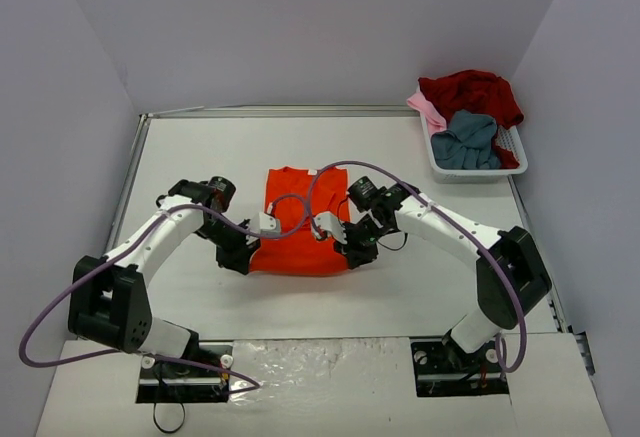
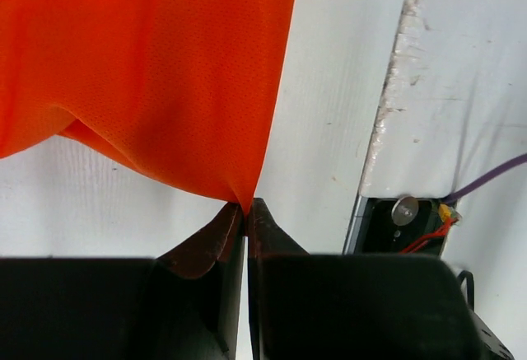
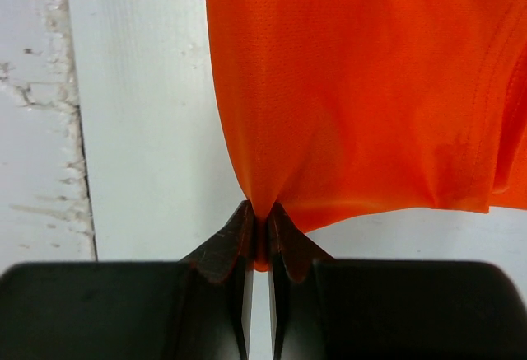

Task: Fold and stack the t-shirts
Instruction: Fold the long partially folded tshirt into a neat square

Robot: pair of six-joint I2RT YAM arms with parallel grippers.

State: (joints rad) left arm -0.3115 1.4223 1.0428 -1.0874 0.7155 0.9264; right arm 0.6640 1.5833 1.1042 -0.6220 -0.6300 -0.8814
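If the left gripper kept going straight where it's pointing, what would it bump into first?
The left gripper is shut on the orange t-shirt at a corner, so that cloth is right at its tips. Beyond it comes probably the white table, though depth is hard to judge.

Open table (image 1: 420,287) lies left, right and beyond the orange shirt (image 1: 296,242); the left arm (image 1: 165,237) and right arm (image 1: 450,225) crowd its near corners. A basket (image 1: 470,173) blocks the far right corner; walls (image 1: 300,27) close 3 sides.

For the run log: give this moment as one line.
left gripper: shut on orange t-shirt near hem | right gripper: shut on same hem | basket: other t-shirts heaped
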